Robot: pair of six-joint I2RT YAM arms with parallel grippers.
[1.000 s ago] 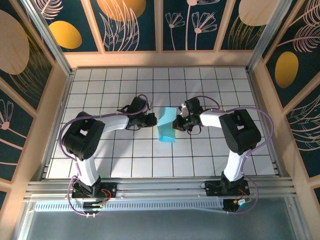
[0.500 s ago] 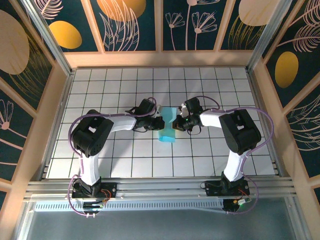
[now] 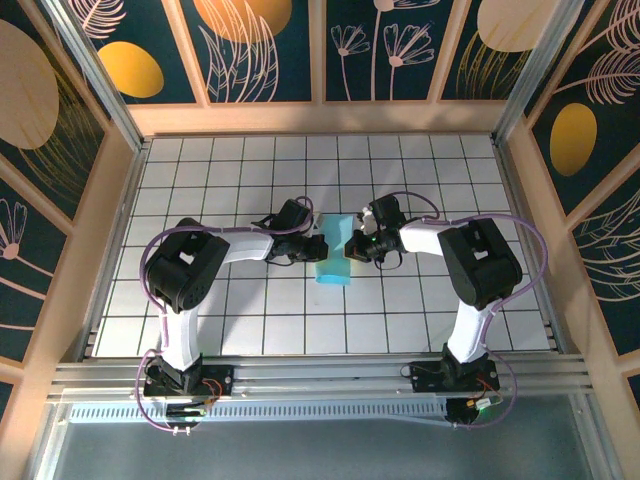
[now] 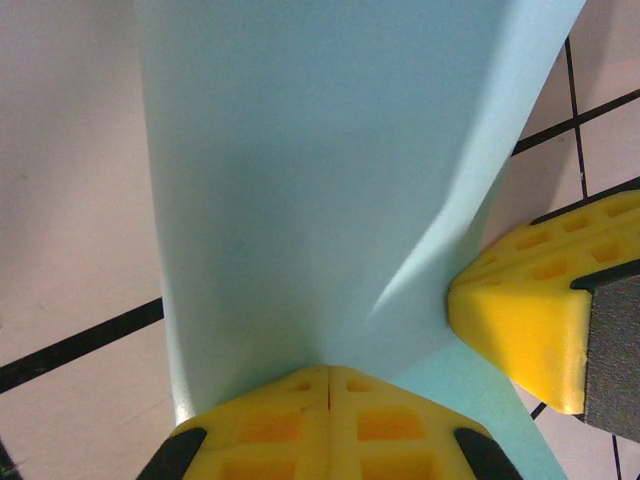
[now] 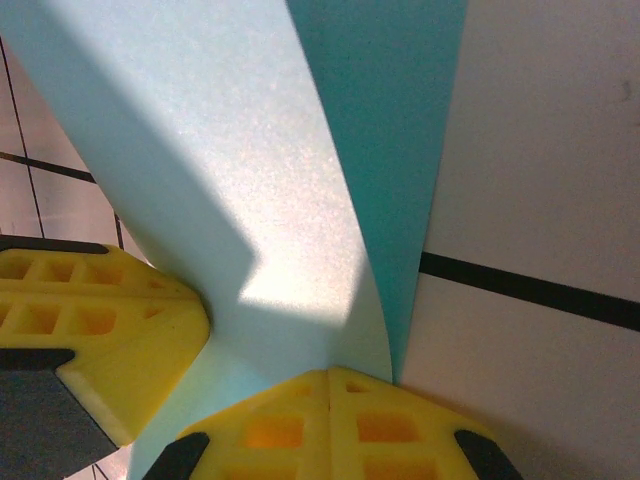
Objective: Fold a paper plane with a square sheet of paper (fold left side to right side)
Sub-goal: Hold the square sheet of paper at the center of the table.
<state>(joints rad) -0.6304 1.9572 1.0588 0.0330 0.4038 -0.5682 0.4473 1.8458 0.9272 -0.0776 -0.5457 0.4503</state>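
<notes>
The left claw (image 4: 328, 400) is pinching the near edge of the thin light-blue square sheet of paper (image 4: 320, 150), with its two yellow ribbed tips pressing together. The sheet is stretching ahead of the claw and buckling in a soft fold on the claw's right. There the right claw's yellow fingertip (image 4: 525, 315) is touching it. The white tiled counter (image 4: 70, 200) is showing on both sides.

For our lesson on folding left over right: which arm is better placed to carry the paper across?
Left, probably. The left gripper grips the paper on its left side; the right gripper, shut on its right side, can anchor it.
</notes>
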